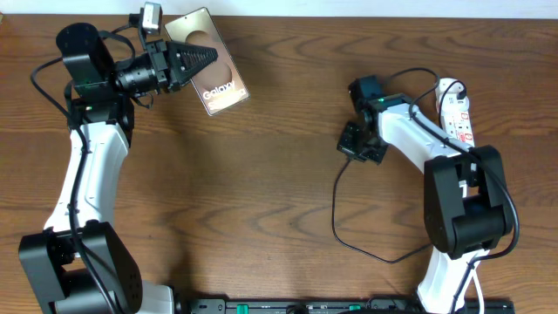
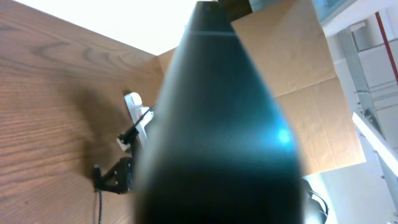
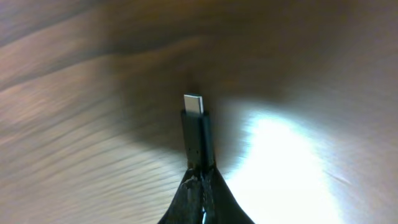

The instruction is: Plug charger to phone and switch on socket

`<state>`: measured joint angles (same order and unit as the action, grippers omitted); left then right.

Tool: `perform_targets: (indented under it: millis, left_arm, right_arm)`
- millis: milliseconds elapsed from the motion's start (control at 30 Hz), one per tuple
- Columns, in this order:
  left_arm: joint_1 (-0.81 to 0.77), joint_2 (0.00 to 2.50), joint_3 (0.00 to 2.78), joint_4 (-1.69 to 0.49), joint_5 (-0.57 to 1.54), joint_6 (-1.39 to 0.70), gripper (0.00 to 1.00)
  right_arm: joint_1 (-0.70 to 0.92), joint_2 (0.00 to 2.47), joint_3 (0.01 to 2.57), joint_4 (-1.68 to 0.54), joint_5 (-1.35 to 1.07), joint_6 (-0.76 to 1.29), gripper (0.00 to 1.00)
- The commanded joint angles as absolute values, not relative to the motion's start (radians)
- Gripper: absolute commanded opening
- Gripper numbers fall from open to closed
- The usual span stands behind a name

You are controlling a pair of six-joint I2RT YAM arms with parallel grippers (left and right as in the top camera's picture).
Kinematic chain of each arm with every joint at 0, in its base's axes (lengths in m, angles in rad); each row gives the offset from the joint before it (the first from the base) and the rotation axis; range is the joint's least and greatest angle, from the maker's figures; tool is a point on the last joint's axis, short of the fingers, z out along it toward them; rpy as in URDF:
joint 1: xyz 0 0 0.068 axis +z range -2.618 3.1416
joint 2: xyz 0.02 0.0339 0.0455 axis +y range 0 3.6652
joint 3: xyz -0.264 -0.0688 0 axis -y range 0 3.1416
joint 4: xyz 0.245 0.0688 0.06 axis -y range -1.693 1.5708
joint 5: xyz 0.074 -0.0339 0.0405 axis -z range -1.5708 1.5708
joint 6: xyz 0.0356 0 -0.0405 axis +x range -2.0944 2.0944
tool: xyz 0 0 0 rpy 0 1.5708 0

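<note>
Phone [image 1: 218, 83]: far-left part of table [image 1: 288, 174], bronze face up, "Galaxy" lettering readable. Left gripper [image 1: 205, 59] clamped on it, jaws pressed onto phone body. Charger [image 3: 194, 121]: plug tip pinched in right gripper [image 3: 200, 177], metal end sticking out beyond jaws, above bare wood. Black cable loops across table toward near edge. Socket [image 1: 458, 109]: far right, well apart from phone.

A robotics lab setup: a left arm [image 1: 83, 179] and a right arm [image 1: 417, 139] work at a wood-grain surface [image 1: 261, 174], with cardboard [image 2: 298, 87] propped behind.
</note>
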<state>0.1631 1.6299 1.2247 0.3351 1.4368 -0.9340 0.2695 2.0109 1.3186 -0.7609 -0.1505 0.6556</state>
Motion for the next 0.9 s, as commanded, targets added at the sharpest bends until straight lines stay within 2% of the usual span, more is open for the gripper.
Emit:
perform_targets:
  millis: [0, 100, 267, 467, 867]
  left_arm:
    - [0.166, 1.621, 1.249, 0.339, 1.42, -0.894, 0.07]
    - [0.163, 1.621, 1.249, 0.338, 1.373, -0.894, 0.07]
    - [0.109, 1.621, 1.249, 0.339, 1.306, -0.894, 0.07]
    - [0.018, 1.621, 1.249, 0.338, 1.267, -0.872, 0.07]
    - [-0.11, 1.621, 1.249, 0.356, 1.23, -0.873, 0.07]
  right_arm:
    - [0.226, 2.012, 1.307, -0.715, -0.604, 0.185, 0.01]
    - [0.188, 1.96, 1.307, -0.755, -0.891, -0.081, 0.01]
    - [0.171, 1.885, 1.307, -0.923, -1.116, -0.453, 0.01]
    - [0.187, 1.775, 1.307, -1.004, -1.185, -0.57, 0.01]
    - [0.19, 1.689, 1.307, -1.006, -1.556, -0.555, 0.01]
